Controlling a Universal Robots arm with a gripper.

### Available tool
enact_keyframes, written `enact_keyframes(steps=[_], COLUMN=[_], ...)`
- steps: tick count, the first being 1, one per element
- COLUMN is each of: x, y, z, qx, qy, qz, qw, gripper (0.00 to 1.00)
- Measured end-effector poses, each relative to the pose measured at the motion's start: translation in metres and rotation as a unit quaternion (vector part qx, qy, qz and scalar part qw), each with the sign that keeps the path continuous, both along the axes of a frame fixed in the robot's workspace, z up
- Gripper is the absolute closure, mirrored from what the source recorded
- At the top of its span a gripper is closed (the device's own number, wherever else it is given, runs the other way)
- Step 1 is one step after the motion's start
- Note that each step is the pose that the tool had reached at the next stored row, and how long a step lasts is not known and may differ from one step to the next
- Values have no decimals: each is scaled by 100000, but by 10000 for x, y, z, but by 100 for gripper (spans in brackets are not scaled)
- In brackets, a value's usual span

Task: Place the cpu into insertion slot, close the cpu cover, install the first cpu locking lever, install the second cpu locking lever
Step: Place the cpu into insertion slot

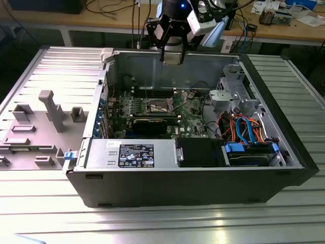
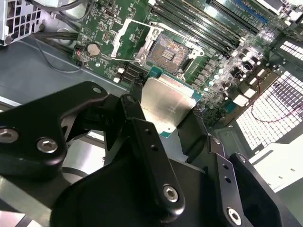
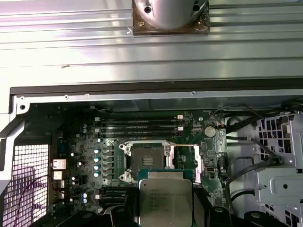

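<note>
Clenched tight in the gripper (image 2: 163, 120): the cpu (image 2: 168, 101), pinched by its edges between the black fingers (image 2: 142, 132). Hovering above the green motherboard (image 3: 78, 146), close to the insertion slot (image 2: 165, 53), not in it (socket bare, contacts showing). Beside the slot, the cpu cover (image 2: 119, 40), swung open. Around it all, the open computer case (image 1: 152, 178) on a ribbed metal table (image 1: 152, 223).

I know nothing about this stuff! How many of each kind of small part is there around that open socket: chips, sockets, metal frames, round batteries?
Small flat square silver-topped chip, in the black gripper: 1
Square dark-rimmed socket on the green board: 1
Thin silver-grey metal frame plate, flipped open: 1
Round silver coin battery: 1
Total: 4
</note>
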State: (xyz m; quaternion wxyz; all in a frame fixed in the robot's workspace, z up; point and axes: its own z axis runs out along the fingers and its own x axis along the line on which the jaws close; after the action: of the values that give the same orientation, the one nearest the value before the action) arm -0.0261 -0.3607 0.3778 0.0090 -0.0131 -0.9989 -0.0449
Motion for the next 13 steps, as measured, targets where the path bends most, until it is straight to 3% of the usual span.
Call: enact_keyframes(steps=[5, 13], x=[-1, -1], y=[-1, -1], z=[-2, -3], qx=[-8, -6], qy=[4, 6], qz=[-1629, -1714], qw=[99987, 99985], gripper=[45, 45])
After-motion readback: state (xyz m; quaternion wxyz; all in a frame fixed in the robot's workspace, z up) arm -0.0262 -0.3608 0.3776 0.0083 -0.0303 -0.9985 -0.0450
